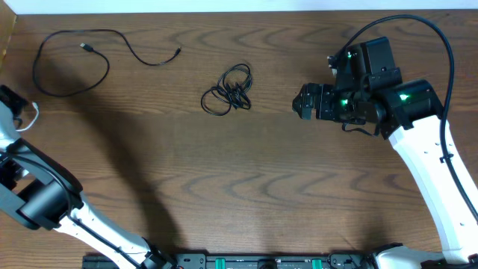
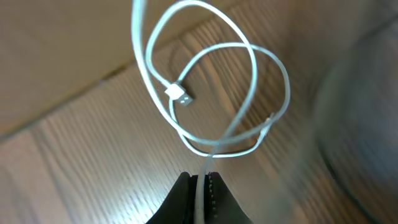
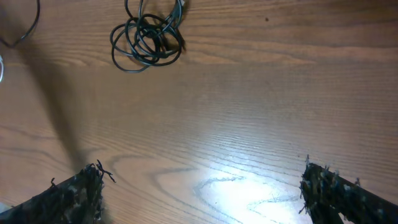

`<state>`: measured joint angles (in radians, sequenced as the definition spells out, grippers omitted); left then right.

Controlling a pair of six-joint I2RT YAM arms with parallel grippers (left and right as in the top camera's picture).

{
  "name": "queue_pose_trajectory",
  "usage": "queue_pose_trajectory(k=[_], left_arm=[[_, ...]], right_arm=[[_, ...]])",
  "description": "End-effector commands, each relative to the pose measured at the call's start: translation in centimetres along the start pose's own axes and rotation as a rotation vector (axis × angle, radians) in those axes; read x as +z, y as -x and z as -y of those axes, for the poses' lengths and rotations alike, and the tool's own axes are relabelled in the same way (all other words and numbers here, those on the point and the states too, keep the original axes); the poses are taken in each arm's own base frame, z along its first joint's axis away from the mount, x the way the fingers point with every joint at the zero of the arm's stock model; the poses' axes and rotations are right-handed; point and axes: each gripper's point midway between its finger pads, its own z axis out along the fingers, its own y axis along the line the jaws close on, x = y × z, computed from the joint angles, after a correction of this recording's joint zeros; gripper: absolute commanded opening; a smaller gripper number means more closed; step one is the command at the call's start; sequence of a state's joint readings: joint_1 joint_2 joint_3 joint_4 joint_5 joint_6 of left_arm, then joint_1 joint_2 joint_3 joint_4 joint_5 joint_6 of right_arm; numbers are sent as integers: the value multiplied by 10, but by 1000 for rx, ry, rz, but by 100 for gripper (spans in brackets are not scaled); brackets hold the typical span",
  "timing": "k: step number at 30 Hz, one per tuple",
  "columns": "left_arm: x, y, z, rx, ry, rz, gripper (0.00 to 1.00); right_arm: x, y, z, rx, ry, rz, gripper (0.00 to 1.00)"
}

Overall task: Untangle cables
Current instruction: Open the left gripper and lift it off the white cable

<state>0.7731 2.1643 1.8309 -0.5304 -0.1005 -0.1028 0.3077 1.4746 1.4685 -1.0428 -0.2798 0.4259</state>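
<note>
Only the left wrist view showed the left gripper [image 2: 203, 178] clamped on the looped white cable [image 2: 180, 94]. The right gripper [image 1: 298, 102], jaws apart, faced the coiled black cable [image 1: 229, 91], which was elongated diagonally.

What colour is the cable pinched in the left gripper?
The cable is white; left wrist view.

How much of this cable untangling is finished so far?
One black cable already lies spread out alone. The left gripper is pinching the white cable, apart from the rest. The other black cable is a tight coil, untouched; the right gripper hangs open nearby.
</note>
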Motion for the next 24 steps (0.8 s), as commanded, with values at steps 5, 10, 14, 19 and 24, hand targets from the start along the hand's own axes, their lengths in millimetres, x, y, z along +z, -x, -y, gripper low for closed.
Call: queue_pose_trajectory(k=[5,10,14,19,24], left_arm=[[4,-4,0,0,-55,-27,17],[5,-17,10,3,-117,-72,72],[4,-26,12,6,-129,-110,82],[-12,-34,35,13,-240,-152,82],[-62,-14,73,65,-327,-67,82]], right_arm=[[1,3,1,18,1,5,99],[5,2,3,22,-6,-6,99],[9,1,5,26,-13,-20,99],[20,0,9,35,-25,-49,99],[31,-4,14,41,-42,-87,99]])
